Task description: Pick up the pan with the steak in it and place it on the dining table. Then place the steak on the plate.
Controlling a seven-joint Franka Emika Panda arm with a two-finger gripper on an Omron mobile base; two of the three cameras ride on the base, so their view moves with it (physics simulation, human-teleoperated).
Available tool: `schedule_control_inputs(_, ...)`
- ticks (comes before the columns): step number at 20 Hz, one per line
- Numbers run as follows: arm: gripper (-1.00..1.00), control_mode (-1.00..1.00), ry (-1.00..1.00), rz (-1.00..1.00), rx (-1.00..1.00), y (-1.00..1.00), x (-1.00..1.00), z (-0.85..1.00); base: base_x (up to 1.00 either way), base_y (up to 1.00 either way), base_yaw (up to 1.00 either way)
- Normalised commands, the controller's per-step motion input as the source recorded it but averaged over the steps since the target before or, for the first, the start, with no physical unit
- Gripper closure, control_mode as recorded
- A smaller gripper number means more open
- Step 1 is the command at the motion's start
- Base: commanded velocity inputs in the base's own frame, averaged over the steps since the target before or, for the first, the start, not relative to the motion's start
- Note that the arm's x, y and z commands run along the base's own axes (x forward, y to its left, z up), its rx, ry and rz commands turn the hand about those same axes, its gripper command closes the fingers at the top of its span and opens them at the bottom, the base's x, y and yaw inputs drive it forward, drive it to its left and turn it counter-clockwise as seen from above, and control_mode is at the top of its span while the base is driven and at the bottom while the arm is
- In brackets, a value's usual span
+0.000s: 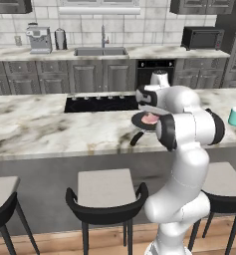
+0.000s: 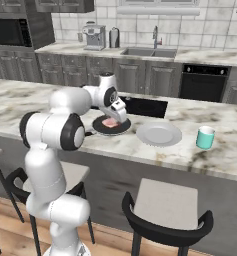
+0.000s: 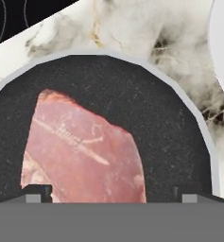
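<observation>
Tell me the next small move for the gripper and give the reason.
Probably lower the gripper straight down and close on the steak. The pan already sits on the dining table beside the plate, and the hand view shows the open fingers straddling the steak's near edge, not yet gripping it.

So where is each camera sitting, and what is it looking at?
Left base view: behind the arm's left, facing the white marble dining table; white arm at lower right.
Right base view: behind its right, arm at lower left, round pale plate.
Hand view: looking down into the small round black pan at the pink steak; finger tips below.
All views share pan and steak.
</observation>
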Motion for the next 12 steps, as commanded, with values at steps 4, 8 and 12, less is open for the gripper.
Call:
schedule_control_inputs(4, -1.0, -1.0, 0.0, 0.01, 0.0, -0.08, 0.14, -0.23, 0.0, 0.0, 0.0)
schedule_control_inputs(8, -1.0, -1.0, 0.0, 0.0, 0.0, -0.01, 0.12, -0.22, 0.0, 0.0, 0.0)
schedule_control_inputs(12, -1.0, -1.0, -0.01, 0.0, 0.0, 0.0, 0.02, -0.19, 0.0, 0.0, 0.0)
